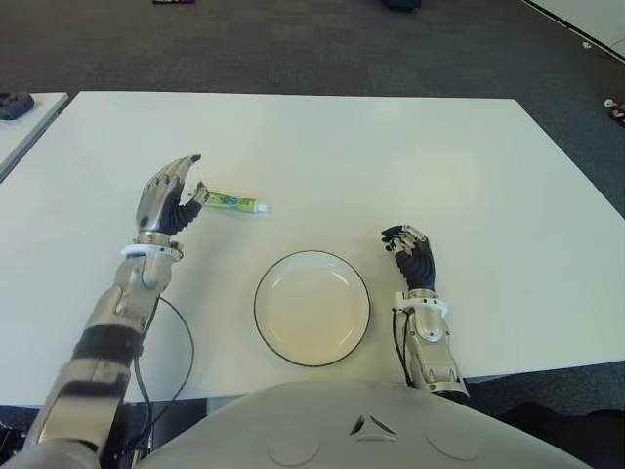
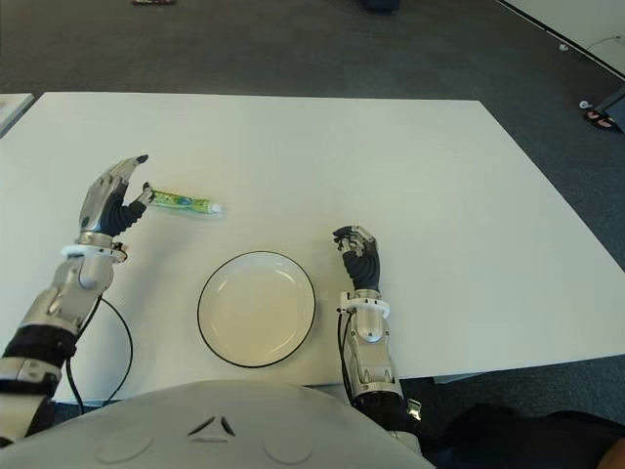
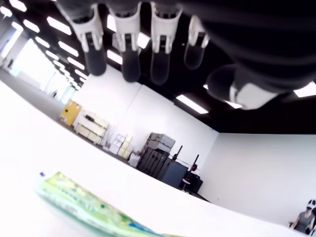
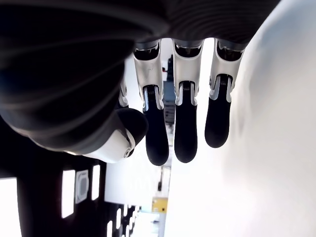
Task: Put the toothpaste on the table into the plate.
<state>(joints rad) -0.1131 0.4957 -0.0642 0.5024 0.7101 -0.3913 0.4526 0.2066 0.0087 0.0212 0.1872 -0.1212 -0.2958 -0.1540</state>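
Left hand (image 1: 174, 195), fingers spread and holding nothing, poised at the toothpaste's (image 1: 232, 202) flat end beyond the plate (image 1: 312, 308) for grasping; right hand (image 1: 410, 256) beside the plate, loosely open, empty.

White table (image 1: 410, 156) carries toothpaste (image 1: 234, 202) and empty plate (image 1: 312, 308).

Eye views bright, even light from overhead; white table (image 1: 391, 156) nearly washed out, shadows faint and soft beside plate (image 1: 312, 308) and hands. Left wrist view: ceiling light strips (image 3: 192, 103) glare, fingers (image 3: 128, 54) dark and backlit, toothpaste (image 3: 84, 205) blurred up close. Right wrist view: table blown out white, fingers silhouetted.
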